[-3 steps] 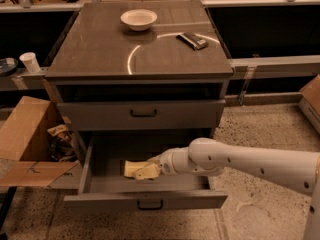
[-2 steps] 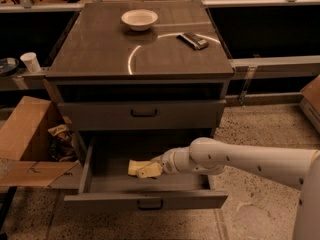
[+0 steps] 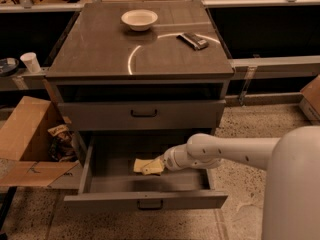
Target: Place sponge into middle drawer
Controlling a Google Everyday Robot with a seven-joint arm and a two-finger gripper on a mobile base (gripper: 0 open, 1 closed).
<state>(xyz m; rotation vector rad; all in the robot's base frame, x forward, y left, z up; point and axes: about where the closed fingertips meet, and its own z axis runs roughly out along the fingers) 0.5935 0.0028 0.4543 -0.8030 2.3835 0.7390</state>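
Observation:
The middle drawer [image 3: 100,200], wide, shallow and grey, is pulled open at the bottom of the cabinet. The pale yellow sponge [image 3: 142,165] is inside it, left of centre, just above the drawer floor. My gripper [image 3: 159,165] reaches into the drawer from the right on the white arm and is shut on the sponge's right end. The sponge sticks out to the left of the gripper.
A white bowl [image 3: 139,19] and a dark flat object [image 3: 193,40] lie on the cabinet top. A shut drawer with a black handle [image 3: 144,113] is above the open one. An open cardboard box [image 3: 25,134] stands at the left. A paper cup [image 3: 31,62] sits behind it.
The gripper and the sponge have shifted slightly to the right and deeper into the drawer. The drawer has stayed open.

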